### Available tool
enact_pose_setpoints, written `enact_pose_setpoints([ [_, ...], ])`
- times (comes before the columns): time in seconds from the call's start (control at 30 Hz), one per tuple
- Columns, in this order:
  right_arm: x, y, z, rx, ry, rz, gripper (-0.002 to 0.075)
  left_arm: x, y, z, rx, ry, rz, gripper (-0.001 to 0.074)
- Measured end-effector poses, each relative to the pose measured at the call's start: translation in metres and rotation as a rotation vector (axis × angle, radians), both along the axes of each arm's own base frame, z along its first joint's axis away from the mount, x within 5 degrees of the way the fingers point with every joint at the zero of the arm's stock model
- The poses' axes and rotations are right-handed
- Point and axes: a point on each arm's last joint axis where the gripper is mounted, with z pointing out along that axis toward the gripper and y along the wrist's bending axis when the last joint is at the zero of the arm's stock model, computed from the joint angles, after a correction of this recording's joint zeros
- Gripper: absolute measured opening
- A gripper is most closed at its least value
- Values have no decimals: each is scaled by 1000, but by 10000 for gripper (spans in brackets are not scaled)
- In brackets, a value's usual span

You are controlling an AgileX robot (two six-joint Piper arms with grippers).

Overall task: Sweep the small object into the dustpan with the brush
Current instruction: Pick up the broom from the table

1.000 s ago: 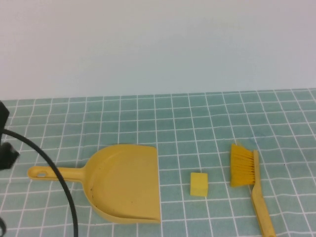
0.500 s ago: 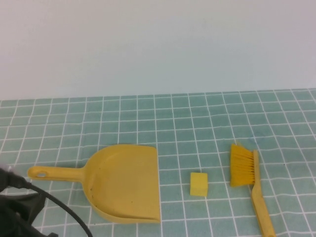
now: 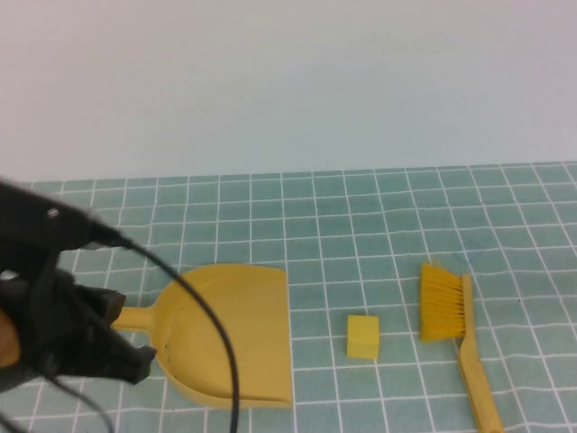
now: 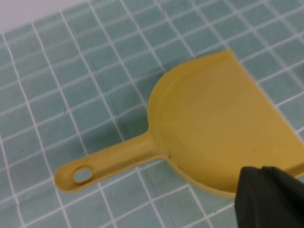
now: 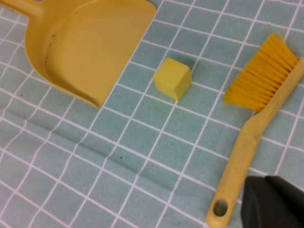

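Note:
A yellow dustpan (image 3: 230,329) lies on the tiled cloth with its mouth toward a small yellow cube (image 3: 363,336). A yellow brush (image 3: 448,307) lies right of the cube, bristles away from me. My left gripper (image 3: 117,356) hovers above the dustpan's handle, which it hides in the high view, and its fingers are shut and empty. The left wrist view shows the dustpan (image 4: 223,133), its handle (image 4: 104,161) and the left gripper (image 4: 268,194). My right gripper (image 5: 273,202) is shut and empty beside the brush handle (image 5: 242,156); the cube (image 5: 173,78) and dustpan (image 5: 90,42) lie beyond. The right gripper is outside the high view.
The green tiled cloth (image 3: 361,234) covers the table up to a plain pale wall (image 3: 288,81). A black cable (image 3: 212,334) from my left arm loops over the dustpan. The cloth has a slight crease (image 5: 95,147) near the dustpan's edge.
My left arm has come down and moved right, so it now hangs over the dustpan's handle. Dustpan, cube and brush have not moved.

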Motion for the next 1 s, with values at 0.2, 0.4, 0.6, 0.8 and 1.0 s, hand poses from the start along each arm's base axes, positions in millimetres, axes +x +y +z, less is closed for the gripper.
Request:
enact_pose_setpoints([
  [0.2, 0, 0, 0, 2, 0, 0, -2, 33, -18, -13, 141, 175, 59, -1],
  [0.4, 0, 0, 0, 2, 0, 0, -2, 40, -23, -19, 153, 177, 46, -1],
  [0.6, 0, 0, 0, 2, 0, 0, -2, 49, -16, -18, 101, 161, 82, -1],
  [0.8, 0, 1, 0, 11, 1, -1, -2, 60, 3, -18, -38, 203, 157, -1],
  [1.0, 0, 1, 1, 18, 2, -1, -2, 63, 14, -17, -245, 292, 81, -1],
])
